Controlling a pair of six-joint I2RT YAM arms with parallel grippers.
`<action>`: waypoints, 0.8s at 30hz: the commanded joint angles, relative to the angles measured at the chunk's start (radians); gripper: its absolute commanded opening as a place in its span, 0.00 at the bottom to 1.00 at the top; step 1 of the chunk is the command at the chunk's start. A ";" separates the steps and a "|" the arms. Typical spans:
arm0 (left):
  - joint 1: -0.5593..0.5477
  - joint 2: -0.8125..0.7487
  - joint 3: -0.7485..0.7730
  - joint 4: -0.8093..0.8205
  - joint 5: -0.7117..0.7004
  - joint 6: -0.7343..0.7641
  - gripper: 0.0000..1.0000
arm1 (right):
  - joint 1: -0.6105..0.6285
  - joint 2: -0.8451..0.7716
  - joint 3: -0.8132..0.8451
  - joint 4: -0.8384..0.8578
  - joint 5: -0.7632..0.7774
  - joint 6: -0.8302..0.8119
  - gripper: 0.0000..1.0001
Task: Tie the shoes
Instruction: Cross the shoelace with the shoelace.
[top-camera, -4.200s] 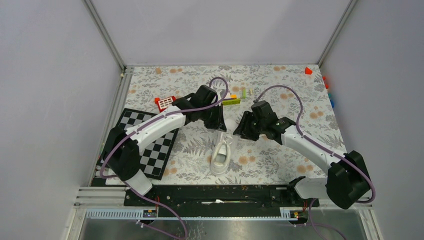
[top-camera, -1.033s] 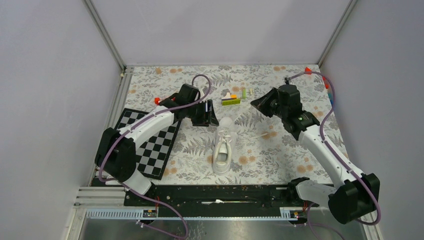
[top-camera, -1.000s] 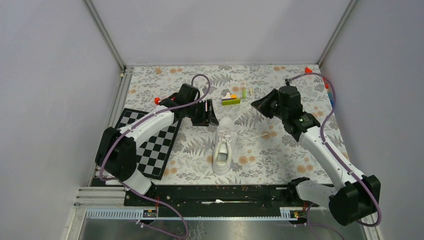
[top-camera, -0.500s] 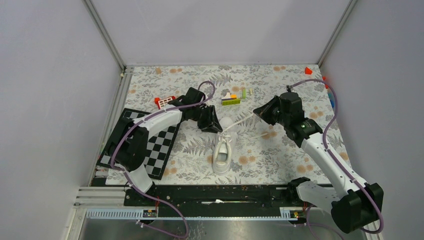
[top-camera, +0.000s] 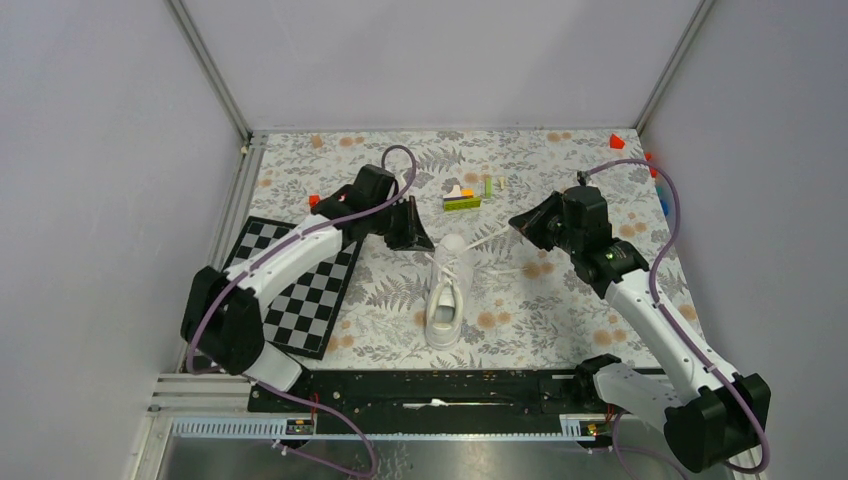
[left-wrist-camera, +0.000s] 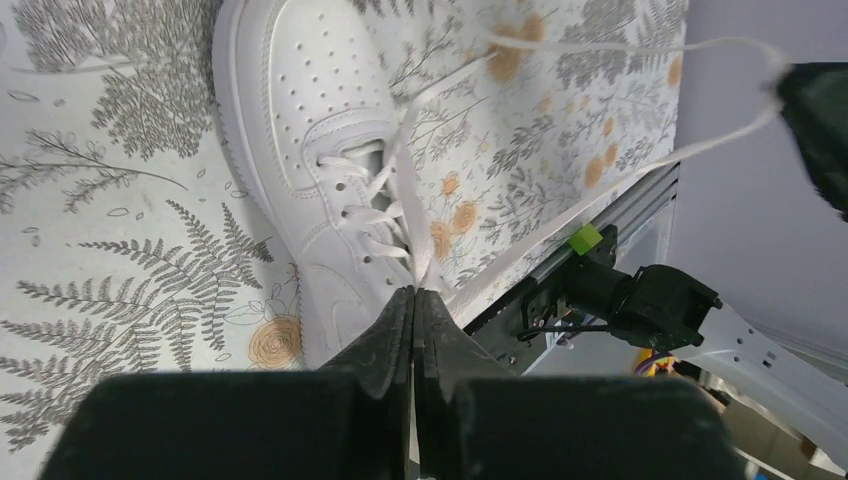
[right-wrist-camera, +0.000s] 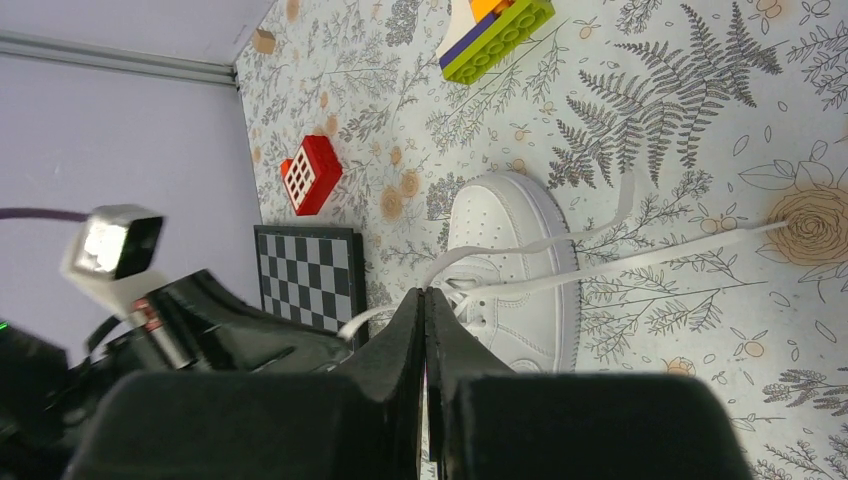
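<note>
Sneaker (top-camera: 443, 300) lies mid-desk (top-camera: 560, 320), toe away from the arm bases. Left tool (left-wrist-camera: 413, 293) is pressed together, apparently pinching a lace (left-wrist-camera: 408, 210) by the eyelets. Right tool (right-wrist-camera: 424, 293) pinches the other lace (top-camera: 487, 238), taut. Shoe looks light; the laces limp and slippery. I'd grip near the lace ends.

White sneaker (top-camera: 443, 300); floral table (top-camera: 560, 330); corner block (top-camera: 617, 141), probably red.

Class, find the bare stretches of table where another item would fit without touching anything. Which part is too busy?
Free: the strip between chessboard and sneaker; the near-right patch between sneaker and right arm; the far edge behind the toy blocks. Crowded: the middle, where left hand and right hand pinch the laces.
</note>
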 joint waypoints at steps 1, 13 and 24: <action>0.000 -0.080 0.037 -0.025 -0.083 0.049 0.00 | -0.004 -0.019 -0.005 -0.004 0.022 -0.011 0.00; -0.040 -0.353 -0.240 0.068 -0.202 -0.082 0.01 | -0.004 -0.015 -0.006 -0.004 0.005 -0.014 0.00; -0.067 -0.365 -0.209 -0.047 -0.346 -0.028 0.74 | -0.003 -0.014 -0.012 0.000 -0.003 -0.013 0.00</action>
